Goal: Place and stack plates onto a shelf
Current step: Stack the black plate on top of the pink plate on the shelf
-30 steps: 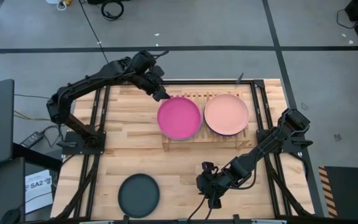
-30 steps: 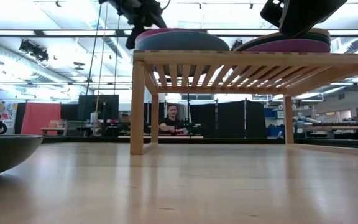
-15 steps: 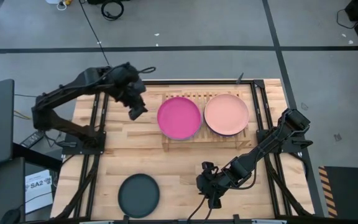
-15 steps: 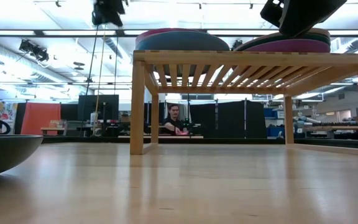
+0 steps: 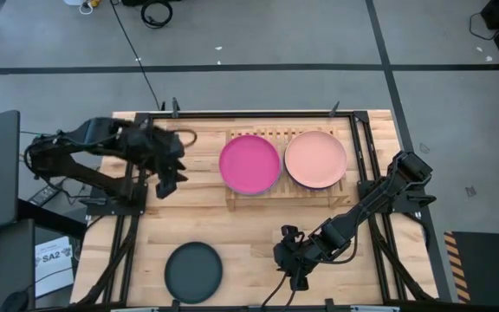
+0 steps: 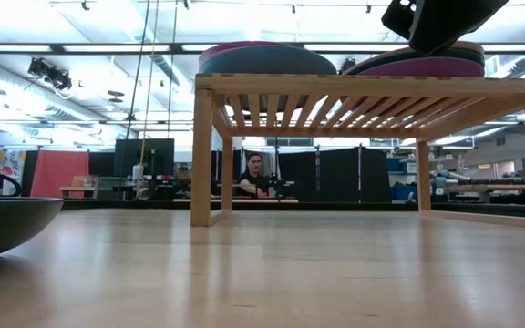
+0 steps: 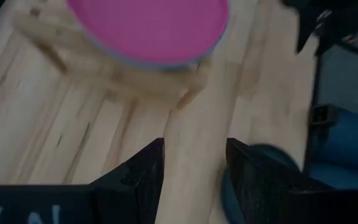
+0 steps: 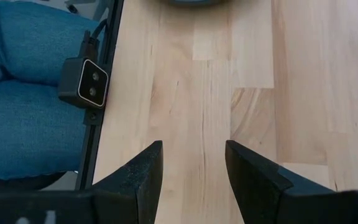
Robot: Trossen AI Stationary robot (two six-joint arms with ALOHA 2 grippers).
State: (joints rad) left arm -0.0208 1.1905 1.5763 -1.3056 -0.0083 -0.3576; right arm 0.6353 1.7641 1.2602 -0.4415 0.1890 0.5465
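Two stacks of plates rest on the wooden shelf (image 5: 269, 133) (image 6: 372, 87). A magenta plate (image 5: 249, 165) (image 7: 148, 28) tops the left stack and a salmon plate (image 5: 315, 159) the right one. In the low view, a teal plate (image 6: 267, 60) shows under the magenta one and a purple plate (image 6: 422, 66) in the right stack. A dark plate (image 5: 193, 271) (image 6: 3, 223) lies on the table near the front left. My left gripper (image 5: 167, 179) (image 7: 194, 158) hovers open to the left of the shelf. My right gripper (image 5: 293, 264) (image 8: 191, 162) stands open over bare wood in front of the shelf.
Black frame rails (image 5: 137, 173) run along the table's left and right sides. A small camera (image 8: 86, 84) sits on the near rail, and a person's legs in jeans (image 8: 23, 93) show beyond it. Bare wood lies between the dark plate and the shelf.
My left gripper has drawn back from the far left rim of the magenta plate toward the table's left and near edges, rolling as it went. It has left the low view. Its fingers stay open. The plates and my right arm have kept still.
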